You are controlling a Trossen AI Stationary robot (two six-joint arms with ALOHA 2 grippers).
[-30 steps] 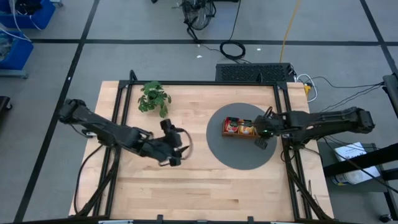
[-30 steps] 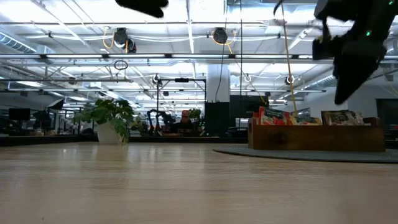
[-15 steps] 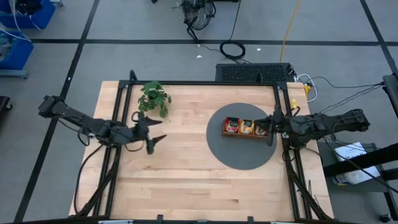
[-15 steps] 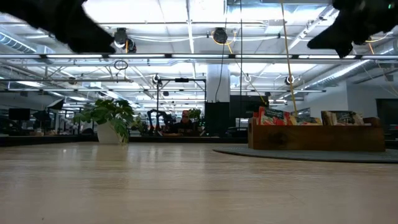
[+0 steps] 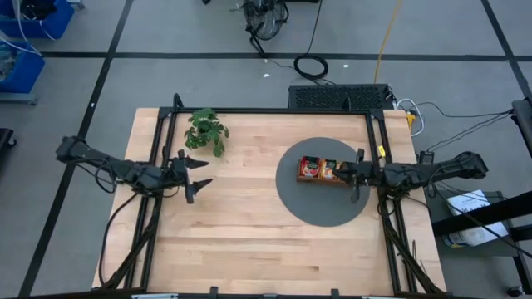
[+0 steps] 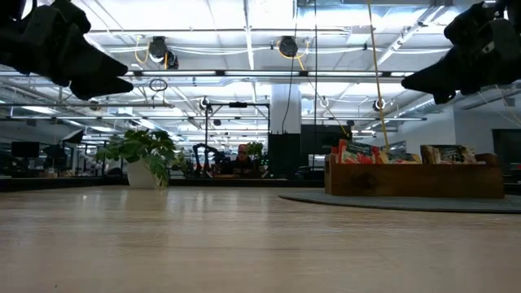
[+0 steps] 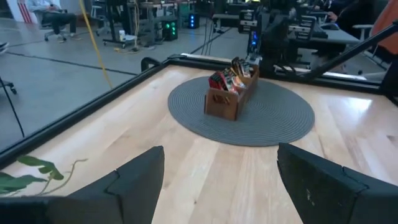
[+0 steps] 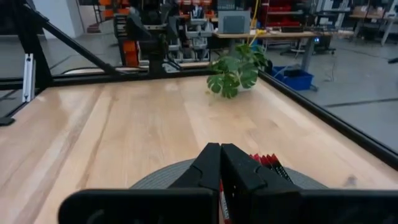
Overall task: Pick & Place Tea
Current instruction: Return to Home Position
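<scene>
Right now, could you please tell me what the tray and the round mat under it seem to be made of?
The tray: brown wood, matte, with flat board-like walls. The mat: grey, probably woven fibre or cord, judging by its concentric ribbed rings; exact material unclear.

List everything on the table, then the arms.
Light wooden table: one, pale wood, black-framed.
Round grey woven mat: one, grey, on the table's right half.
Long brown wooden tray: one, brown, on the mat.
Small flat paper tea sachets: several, exact number unclear; red and orange-yellow, standing in the tray.
Small leafy green plant: one, green in a white pot, on the table's left side, away from the mat.
Left claw: one, dark, open, above the table's left edge near the plant.
Right claw: one, dark, shut, empty, above the tray's right end.
</scene>
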